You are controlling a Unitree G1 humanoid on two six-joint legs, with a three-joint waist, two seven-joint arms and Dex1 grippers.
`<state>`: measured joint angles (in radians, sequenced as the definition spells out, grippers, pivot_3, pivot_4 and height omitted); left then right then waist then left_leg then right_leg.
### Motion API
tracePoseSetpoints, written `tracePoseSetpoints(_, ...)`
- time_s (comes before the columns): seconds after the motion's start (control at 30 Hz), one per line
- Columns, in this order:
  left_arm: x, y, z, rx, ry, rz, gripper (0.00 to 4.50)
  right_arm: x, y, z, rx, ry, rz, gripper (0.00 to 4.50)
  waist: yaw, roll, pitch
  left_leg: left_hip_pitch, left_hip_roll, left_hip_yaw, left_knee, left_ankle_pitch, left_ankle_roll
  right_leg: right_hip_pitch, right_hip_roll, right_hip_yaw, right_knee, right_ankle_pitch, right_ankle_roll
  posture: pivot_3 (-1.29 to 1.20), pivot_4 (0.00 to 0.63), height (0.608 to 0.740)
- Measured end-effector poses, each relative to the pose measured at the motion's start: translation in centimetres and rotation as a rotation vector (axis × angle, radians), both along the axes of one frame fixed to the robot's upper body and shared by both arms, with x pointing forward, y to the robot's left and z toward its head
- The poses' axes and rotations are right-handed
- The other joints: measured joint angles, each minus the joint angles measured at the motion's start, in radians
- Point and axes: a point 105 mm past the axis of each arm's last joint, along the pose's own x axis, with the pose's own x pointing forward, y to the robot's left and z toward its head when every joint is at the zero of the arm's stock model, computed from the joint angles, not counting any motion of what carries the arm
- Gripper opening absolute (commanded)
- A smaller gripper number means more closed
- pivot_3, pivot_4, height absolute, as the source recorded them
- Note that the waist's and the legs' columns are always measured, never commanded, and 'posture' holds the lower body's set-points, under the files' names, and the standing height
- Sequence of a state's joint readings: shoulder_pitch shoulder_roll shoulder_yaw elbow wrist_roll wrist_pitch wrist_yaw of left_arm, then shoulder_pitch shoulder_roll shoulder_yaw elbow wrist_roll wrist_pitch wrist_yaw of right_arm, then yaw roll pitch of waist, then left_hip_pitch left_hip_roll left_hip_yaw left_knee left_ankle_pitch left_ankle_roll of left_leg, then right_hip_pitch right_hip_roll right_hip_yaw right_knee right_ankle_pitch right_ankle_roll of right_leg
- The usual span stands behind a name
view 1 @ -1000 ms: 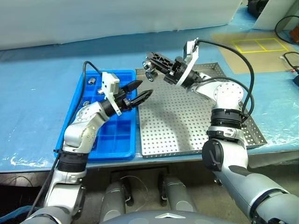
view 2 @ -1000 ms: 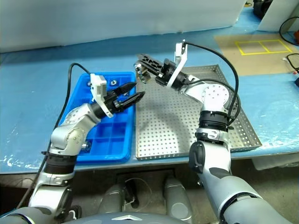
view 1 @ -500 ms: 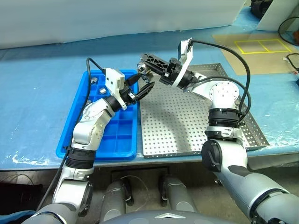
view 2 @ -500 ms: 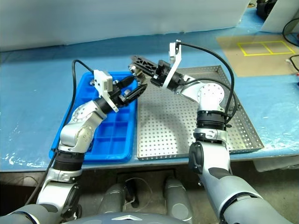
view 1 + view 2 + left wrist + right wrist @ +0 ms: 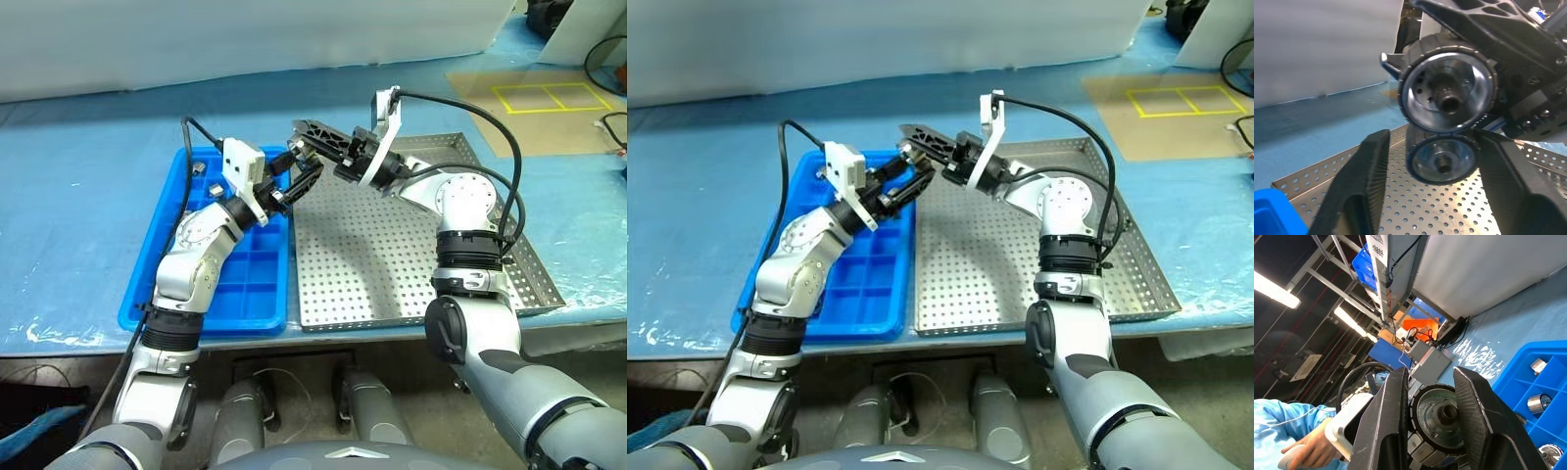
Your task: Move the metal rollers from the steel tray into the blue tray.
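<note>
Right gripper (image 5: 911, 143) clamped on a metal roller (image 5: 1442, 418), fingers (image 5: 1382, 431) pressed to either side of the ring, held up in the air over the seam between the blue tray (image 5: 240, 294) and the steel tray (image 5: 392, 264). Left gripper (image 5: 299, 176) raised to meet it from the blue-tray side, its two black fingers (image 5: 1359, 181) standing on either side of the rollers with a gap visible to the left-hand finger only, so spread rather than gripping as far as can be made out. Two rollers stacked in the left wrist view: the upper, larger-looking one (image 5: 1448, 93) in the right gripper's grasp, a second one (image 5: 1442, 159) just beneath and touching it, between the left fingers. More rollers (image 5: 1536, 404) lying in far compartments of the blue tray. Perforated floor of the steel tray directly below the right gripper. Person's hand (image 5: 1310, 450) with a pale blue sleeve in the background of the right wrist view.
</note>
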<state>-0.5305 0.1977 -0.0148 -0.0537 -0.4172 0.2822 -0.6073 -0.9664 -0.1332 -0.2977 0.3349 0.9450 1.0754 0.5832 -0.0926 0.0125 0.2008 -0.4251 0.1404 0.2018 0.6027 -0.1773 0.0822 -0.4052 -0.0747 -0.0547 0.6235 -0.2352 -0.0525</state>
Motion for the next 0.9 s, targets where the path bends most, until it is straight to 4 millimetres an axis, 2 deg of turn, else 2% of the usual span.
tracePoseSetpoints(0.03, 0.0, 0.0, 0.0, -0.001, 0.000, 0.001, 1.73, 0.0, 0.0, 0.0, 0.000, -0.001, -0.002, 1.01, 0.000, 0.000, 0.000, 0.000, 0.000, 0.000, 0.000, 0.000, 0.000, 0.000, 0.000, 0.000, 0.000, 0.000, 0.000, -0.50, 0.150, 0.740)
tracePoseSetpoints(0.47, 0.1, -0.1, -0.1, -0.001, 0.014, -0.001, 1.72, 0.1, 0.0, -0.1, -0.005, -0.005, -0.010, 1.01, 0.000, 0.000, 0.000, 0.000, 0.000, 0.000, 0.000, 0.000, 0.000, 0.000, 0.000, 0.000, 0.000, 0.000, 0.000, -0.50, 0.150, 0.740)
tracePoseSetpoints(0.67, -1.2, 1.3, -0.7, -0.088, 0.205, -0.105, 1.72, -0.1, 1.0, -0.5, -0.034, -0.011, 0.010, 1.01, -0.002, 0.000, 0.000, 0.001, 0.001, 0.000, 0.000, 0.001, -0.001, 0.000, 0.001, 0.000, 0.001, 0.000, 0.000, -0.49, 0.150, 0.740)
tracePoseSetpoints(0.8, -1.8, 1.8, -2.5, -0.065, 0.285, -0.115, 1.72, 0.6, 0.3, -0.2, -0.029, -0.036, -0.051, 1.01, 0.005, 0.000, 0.000, 0.001, 0.001, 0.001, 0.001, 0.000, -0.001, 0.001, 0.001, 0.000, 0.001, 0.000, 0.000, -0.49, 0.150, 0.740)
tracePoseSetpoints(0.9, -1.9, 1.6, -2.8, -0.069, 0.311, -0.132, 1.72, 0.9, 0.2, -0.1, -0.029, -0.055, -0.084, 1.01, 0.007, 0.000, 0.000, 0.001, 0.001, 0.001, 0.001, 0.000, -0.001, 0.001, 0.001, 0.000, 0.001, 0.000, 0.000, -0.50, 0.150, 0.740)
